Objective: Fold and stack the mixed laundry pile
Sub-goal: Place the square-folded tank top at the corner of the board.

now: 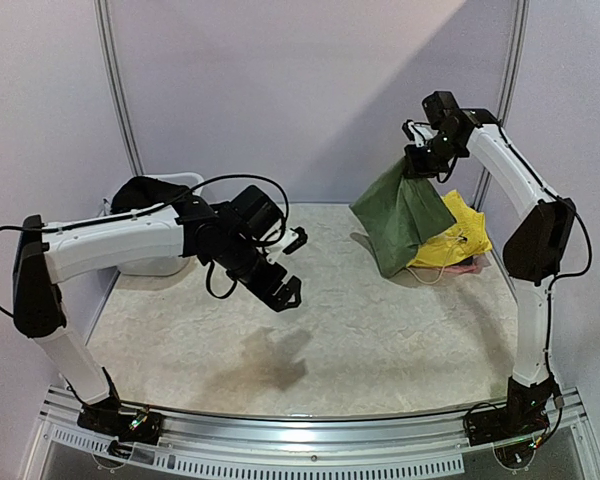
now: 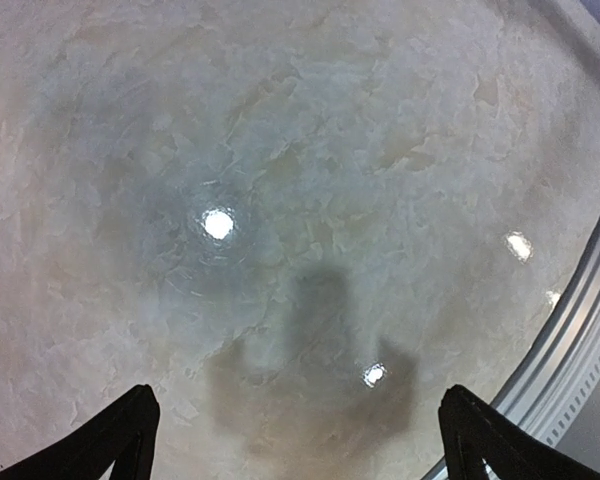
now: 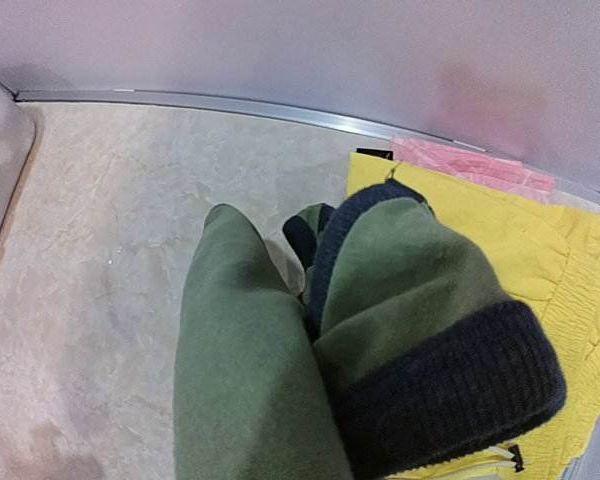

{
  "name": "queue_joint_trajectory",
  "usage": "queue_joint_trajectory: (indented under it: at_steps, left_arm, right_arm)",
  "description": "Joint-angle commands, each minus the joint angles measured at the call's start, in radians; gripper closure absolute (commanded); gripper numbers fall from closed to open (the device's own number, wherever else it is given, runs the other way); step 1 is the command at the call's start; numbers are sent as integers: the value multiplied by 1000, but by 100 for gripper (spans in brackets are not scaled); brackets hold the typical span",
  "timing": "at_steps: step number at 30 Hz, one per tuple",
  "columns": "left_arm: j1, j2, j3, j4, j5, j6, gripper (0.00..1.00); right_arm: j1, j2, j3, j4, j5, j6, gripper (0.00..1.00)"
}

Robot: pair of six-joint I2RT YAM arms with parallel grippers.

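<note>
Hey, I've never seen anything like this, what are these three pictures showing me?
Two robot arms are bolted to a table. One picture looks down from above; the other two come from cameras on each wrist. The right gripper is shut on an olive-green T-shirt, lifting it above a yellow garment with something pink beneath. The left gripper hangs open over bare tabletop, its fingers holding nothing. A white tub stands at the far left.

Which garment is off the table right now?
The olive-green T-shirt, hanging from the right gripper. The yellow garment and pink piece lie flat on the table.
</note>
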Motion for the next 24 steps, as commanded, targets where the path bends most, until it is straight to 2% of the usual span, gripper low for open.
queue_joint_trajectory:
  at_steps: [1, 11, 17, 24]
  left_arm:
    - [13, 16, 36, -9, 17, 14, 0]
    - [13, -18, -7, 4, 19, 1, 0]
    - [12, -45, -30, 2, 14, -2, 0]
    - [12, -68, -60, -10, 22, -5, 1]
  right_arm:
    - [15, -49, 50, 22, -19, 74, 100]
    - [15, -83, 80, -31, 36, 80, 100]
    - [-16, -74, 80, -65, 115, -10, 100]
    - [-81, -33, 54, -43, 132, -129, 100]
